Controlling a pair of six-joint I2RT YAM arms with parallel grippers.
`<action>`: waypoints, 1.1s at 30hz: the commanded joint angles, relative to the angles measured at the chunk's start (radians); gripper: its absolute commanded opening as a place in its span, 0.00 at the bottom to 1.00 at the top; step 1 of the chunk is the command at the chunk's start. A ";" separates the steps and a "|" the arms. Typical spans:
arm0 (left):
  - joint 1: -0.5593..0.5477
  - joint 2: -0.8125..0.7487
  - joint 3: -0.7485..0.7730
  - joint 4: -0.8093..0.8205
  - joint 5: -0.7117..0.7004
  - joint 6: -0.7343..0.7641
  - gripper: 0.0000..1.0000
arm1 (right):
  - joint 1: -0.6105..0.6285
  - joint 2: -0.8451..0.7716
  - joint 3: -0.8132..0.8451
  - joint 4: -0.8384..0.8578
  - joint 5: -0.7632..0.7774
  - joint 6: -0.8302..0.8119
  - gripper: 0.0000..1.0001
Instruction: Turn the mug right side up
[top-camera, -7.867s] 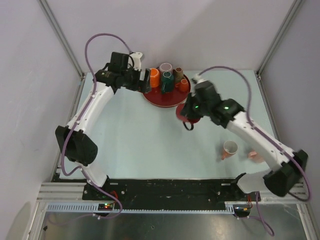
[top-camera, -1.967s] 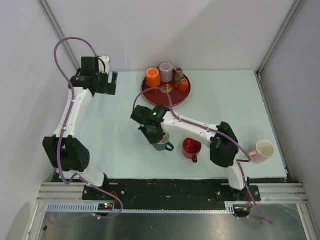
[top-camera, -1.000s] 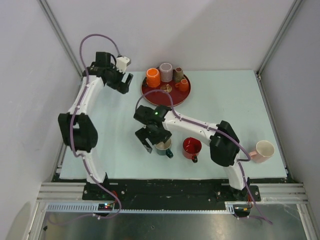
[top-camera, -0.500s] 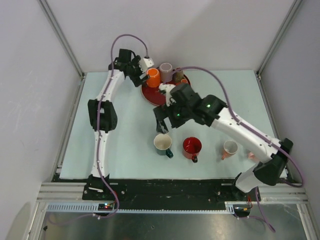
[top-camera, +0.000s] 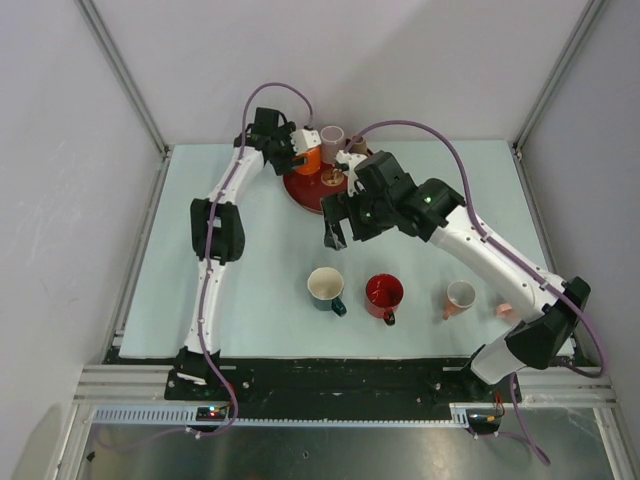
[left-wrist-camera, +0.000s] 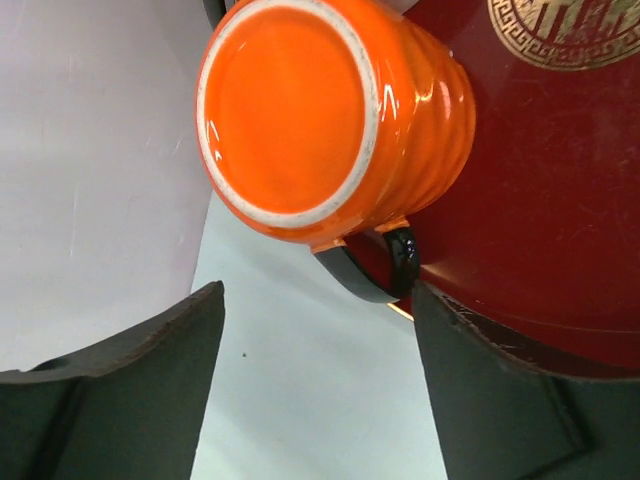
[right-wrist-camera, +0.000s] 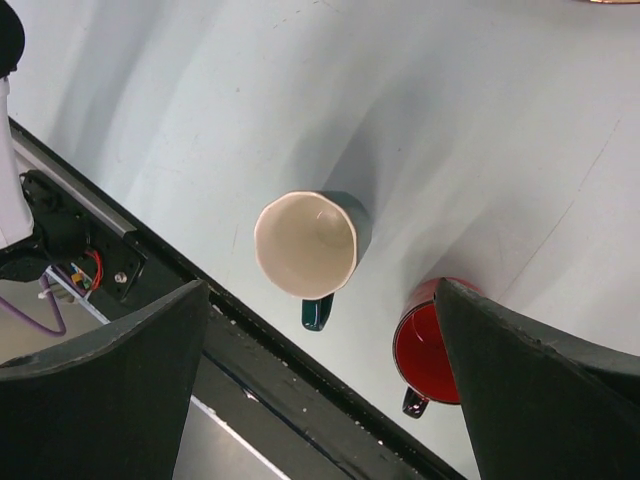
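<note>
three mugs in a row on a pale table (top-camera: 240, 260), a red tray (left-wrist-camera: 540, 200) behind them
the green mug (top-camera: 325, 288), cream inside, stands upright; a red mug (top-camera: 384, 294) stands open-side up near its right, a pink mug (top-camera: 459, 297) further right. the round tray bears a gold emblem (left-wrist-camera: 570, 20).

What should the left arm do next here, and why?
Probably ease the left gripper forward so its open jaws straddle the orange mug: it stands base-up on the red tray, just ahead of the jaws, not yet gripped.
</note>
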 joint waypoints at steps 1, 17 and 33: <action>-0.016 0.011 -0.007 0.035 -0.067 0.039 0.76 | -0.010 0.021 0.077 -0.028 0.017 -0.038 0.99; -0.046 -0.024 -0.067 0.035 -0.016 0.011 0.53 | -0.020 0.043 0.104 -0.069 0.046 -0.053 1.00; -0.024 -0.227 -0.211 0.035 0.007 -0.407 0.00 | -0.047 0.000 0.028 0.018 0.005 -0.026 0.99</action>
